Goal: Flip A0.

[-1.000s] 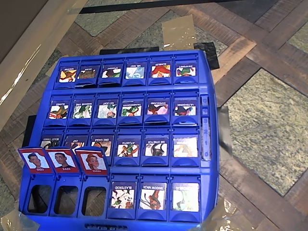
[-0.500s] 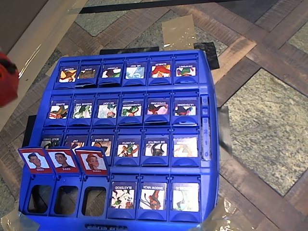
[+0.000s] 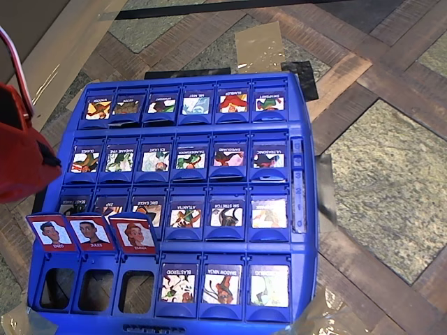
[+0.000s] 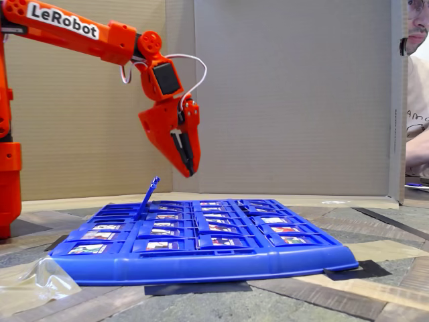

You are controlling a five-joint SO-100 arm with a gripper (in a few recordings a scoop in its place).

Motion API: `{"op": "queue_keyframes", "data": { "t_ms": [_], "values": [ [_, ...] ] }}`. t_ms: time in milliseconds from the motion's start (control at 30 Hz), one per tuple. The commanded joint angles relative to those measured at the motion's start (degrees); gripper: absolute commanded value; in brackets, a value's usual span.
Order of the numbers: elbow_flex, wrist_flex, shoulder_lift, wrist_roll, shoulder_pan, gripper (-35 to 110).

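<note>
A blue flip-card game board [image 3: 307, 105] lies flat on the floor, its front wall [image 4: 201, 263] facing the fixed view. Most of its picture cards lie flat. Three red-framed cards [image 3: 91, 232] stand upright in the bottom row at the left of the overhead view, over open slots [image 3: 96, 289]. From the side they appear as one raised blue flap [image 4: 149, 194]. My orange gripper [image 4: 190, 171] hangs well above the board with its fingers together, tips pointing down and holding nothing. The red arm [image 3: 21, 153] reaches in from the left edge of the overhead view.
Cardboard walls [image 4: 288, 94] stand behind and left of the board. Clear tape [image 4: 33, 278] holds the board's corners to the patterned floor. A person [image 4: 417, 100] sits at the right edge. The arm's orange base [image 4: 8, 174] stands at the left.
The red arm has come into the overhead view from the left edge and moved further right, toward the board's left side. The cards have not moved.
</note>
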Motion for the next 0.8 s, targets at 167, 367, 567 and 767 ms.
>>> {"op": "queue_keyframes", "data": {
  "t_ms": [167, 367, 567, 767],
  "values": [
    [-4.5, 8.3, -2.7, 1.8, 0.1, 1],
    [-4.8, 11.6, -4.1, 2.3, -0.4, 1],
    [-5.4, 10.7, -4.9, 4.1, -1.7, 1],
    [-5.0, 10.5, -3.0, 7.2, -5.0, 1]
  ]
}}
